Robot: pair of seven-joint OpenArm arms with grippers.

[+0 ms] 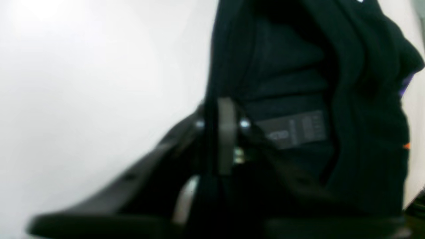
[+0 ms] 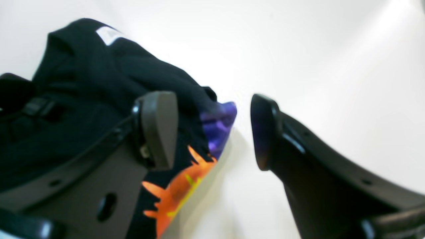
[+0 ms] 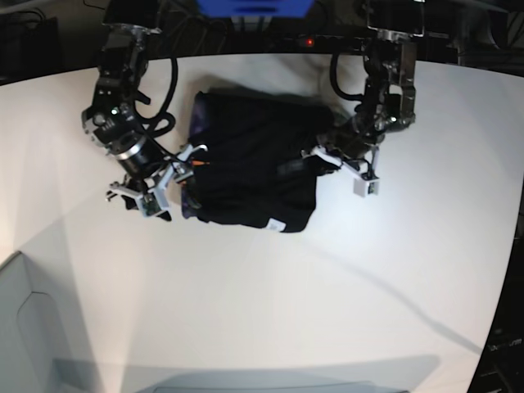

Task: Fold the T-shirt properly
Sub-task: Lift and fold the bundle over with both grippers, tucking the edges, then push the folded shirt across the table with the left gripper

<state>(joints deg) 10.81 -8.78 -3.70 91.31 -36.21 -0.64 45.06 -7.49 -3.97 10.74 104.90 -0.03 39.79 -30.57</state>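
Black short-sleeved cloth T-shirt (image 3: pixel 250 172): lies bunched and partly folded on the far middle of the white round-edged table (image 3: pixel 270 311), between the two arms. Small white tag (image 3: pixel 277 223) at its near hem edge. A grey printed label (image 1: pixel 294 130) shows among the dark folds in the left wrist view. In the right wrist view the edge of the cloth nearest that camera shows an orange flame-like print (image 2: pixel 179 186) and a purple patch (image 2: pixel 217 127).

Left gripper (image 3: pixel 340 155): on the right side of the base view, at the T-shirt's right edge, touching the cloth. In the left wrist view one grey finger pad (image 1: pixel 226 132) stands upright against the black folds; the other finger is lost in dark, blurred cloth. This pincer is nearly shut, clamped on the fabric.

Right gripper (image 2: pixel 212 132): on the left side of the base view, at the T-shirt's left edge. Its jaws stand wide apart with the cloth's purple edge and bare table showing between them. One grey pad (image 2: pixel 157 129) lies just in front of the printed cloth edge; the other dark finger sits clear of the cloth over the white surface.

Surroundings: dark cables and equipment (image 3: pixel 254 16) behind the table's far rim.
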